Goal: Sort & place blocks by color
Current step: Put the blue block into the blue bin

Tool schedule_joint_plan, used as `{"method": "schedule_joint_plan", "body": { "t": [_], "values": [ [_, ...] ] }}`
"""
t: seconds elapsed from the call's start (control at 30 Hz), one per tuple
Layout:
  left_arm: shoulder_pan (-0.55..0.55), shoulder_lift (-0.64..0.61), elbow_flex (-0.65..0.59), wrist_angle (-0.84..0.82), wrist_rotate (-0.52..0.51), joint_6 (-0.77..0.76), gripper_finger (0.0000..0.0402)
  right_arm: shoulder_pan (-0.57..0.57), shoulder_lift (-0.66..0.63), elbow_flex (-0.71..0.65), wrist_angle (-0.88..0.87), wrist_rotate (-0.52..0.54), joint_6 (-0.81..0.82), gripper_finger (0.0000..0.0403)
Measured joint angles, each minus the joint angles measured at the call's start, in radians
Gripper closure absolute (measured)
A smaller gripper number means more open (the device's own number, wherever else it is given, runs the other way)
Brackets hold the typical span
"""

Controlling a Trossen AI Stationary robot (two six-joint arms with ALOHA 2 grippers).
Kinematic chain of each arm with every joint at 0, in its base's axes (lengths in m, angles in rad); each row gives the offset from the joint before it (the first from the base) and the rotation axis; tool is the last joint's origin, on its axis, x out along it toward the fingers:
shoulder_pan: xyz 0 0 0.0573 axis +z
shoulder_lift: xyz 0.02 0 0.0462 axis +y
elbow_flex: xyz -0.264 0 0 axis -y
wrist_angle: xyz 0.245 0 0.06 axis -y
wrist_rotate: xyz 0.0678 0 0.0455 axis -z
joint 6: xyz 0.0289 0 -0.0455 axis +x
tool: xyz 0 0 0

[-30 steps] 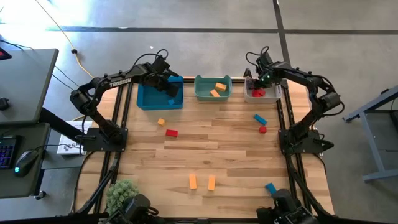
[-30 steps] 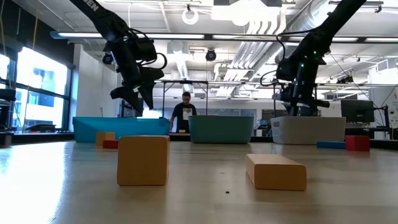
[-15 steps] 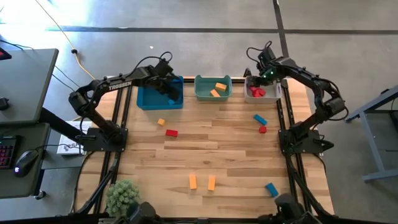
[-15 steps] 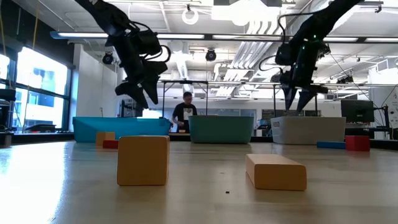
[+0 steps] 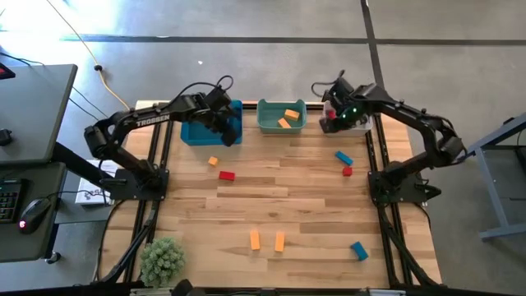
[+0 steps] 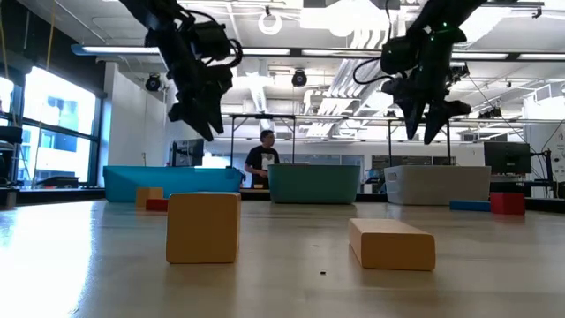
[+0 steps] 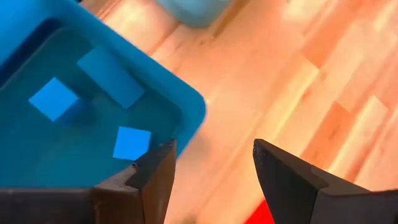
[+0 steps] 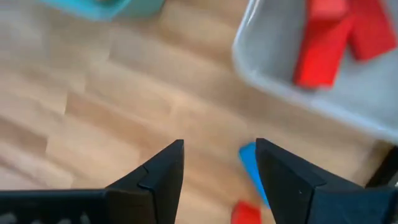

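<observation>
Both arms have just lifted off their bins, left gripper (image 7: 211,174) and right gripper (image 8: 219,174) open and empty, red blocks (image 8: 339,37) now in the white bin (image 8: 273,68), several blocks still on the table (image 5: 288,197).

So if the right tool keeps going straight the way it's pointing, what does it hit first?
Probably bare table just short of the blue block and small red block; the right tool is open and empty. Depth is uncertain.
</observation>
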Motion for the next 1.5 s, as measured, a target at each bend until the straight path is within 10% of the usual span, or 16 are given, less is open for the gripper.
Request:
{"method": "schedule_joint_plan", "body": {
  "t": [1.5],
  "values": [
    [-0.284,-0.093,0.0,-0.042,0.0,-0.044,0.0198,1.39,0.001,-0.07,-0.105,-0.124,1.074,0.0158]
  ]
}}
